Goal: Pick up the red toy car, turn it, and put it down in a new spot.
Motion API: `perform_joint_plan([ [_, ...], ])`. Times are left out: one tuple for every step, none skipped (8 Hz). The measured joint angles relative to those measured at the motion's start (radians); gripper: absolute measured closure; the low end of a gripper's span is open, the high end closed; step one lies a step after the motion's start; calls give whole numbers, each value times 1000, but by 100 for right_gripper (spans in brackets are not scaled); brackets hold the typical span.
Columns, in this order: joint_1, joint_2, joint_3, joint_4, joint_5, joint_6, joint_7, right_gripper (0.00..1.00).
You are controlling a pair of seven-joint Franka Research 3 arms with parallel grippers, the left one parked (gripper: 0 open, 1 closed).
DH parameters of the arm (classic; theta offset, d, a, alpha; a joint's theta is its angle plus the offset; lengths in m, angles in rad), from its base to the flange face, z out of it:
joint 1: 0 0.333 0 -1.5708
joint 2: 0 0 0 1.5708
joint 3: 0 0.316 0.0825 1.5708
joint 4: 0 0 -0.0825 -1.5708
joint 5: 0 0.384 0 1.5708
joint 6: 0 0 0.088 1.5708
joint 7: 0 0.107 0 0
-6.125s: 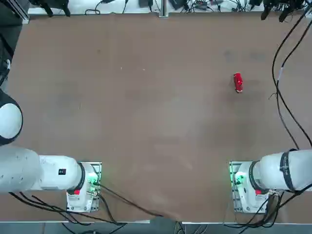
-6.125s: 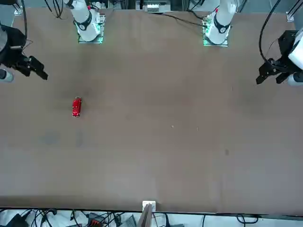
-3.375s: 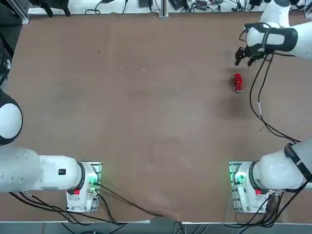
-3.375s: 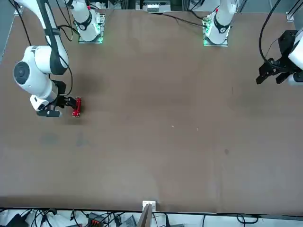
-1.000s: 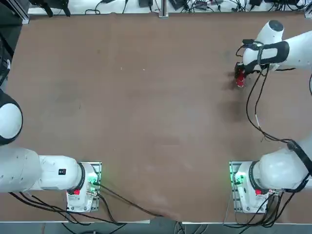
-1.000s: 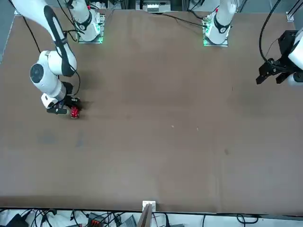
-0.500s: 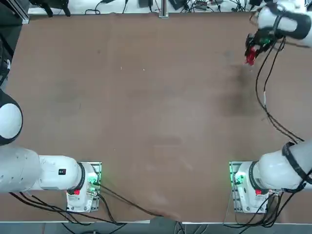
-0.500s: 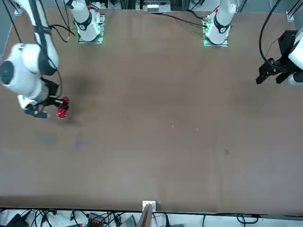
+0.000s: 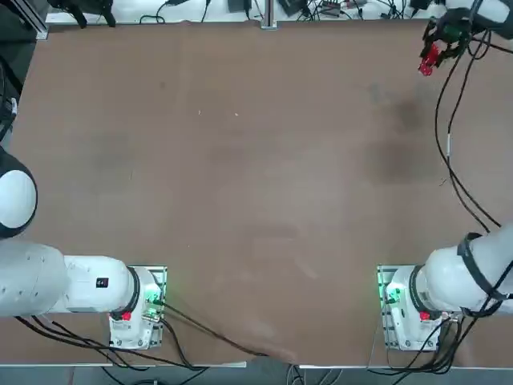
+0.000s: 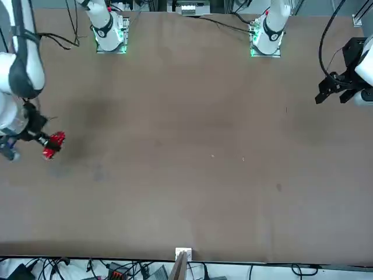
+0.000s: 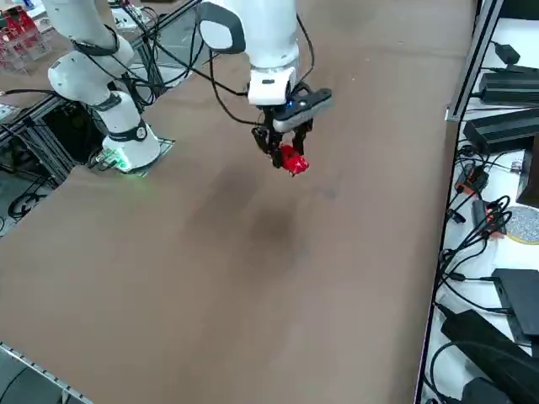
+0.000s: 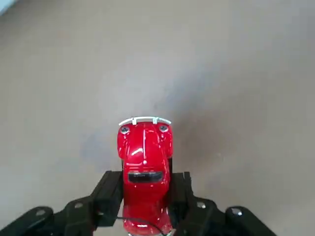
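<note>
— Where's the red toy car (image 11: pixel 293 160) right now?

— Up in the air, clear of the brown table (image 11: pixel 253 278)! It hangs over the far right part of it, pinched by its sides in the right gripper (image 11: pixel 282 154).

— How does it look?

— Tiny, glossy bright red, rounded body. From the wrist camera its nose pokes out past the fingers (image 12: pixel 110 189), with a thin white bumper and two small round lamps.

— And its pose?

— Tilted, one end dipping toward the tabletop, its faint shadow well below it.
</note>
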Motion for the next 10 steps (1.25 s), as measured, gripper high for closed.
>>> perform_joint_plan([
  [-28, 47, -3, 54, 0, 0, 76, 48],
  [-61, 95, -7, 101, 0, 0, 133, 48],
  [-101, 145, -11, 145, 0, 2, 181, 48],
  [-144, 205, -13, 209, 0, 5, 246, 48],
  [-183, 280, -16, 293, -1, 6, 319, 48],
  [-204, 359, -31, 379, -3, 7, 375, 48],
  [-211, 426, -60, 447, -3, 7, 401, 48],
  [-223, 471, -74, 488, 6, 7, 415, 48],
  [-245, 499, -77, 510, 21, 12, 419, 48],
  [-269, 523, -77, 524, 33, 27, 419, 48],
])
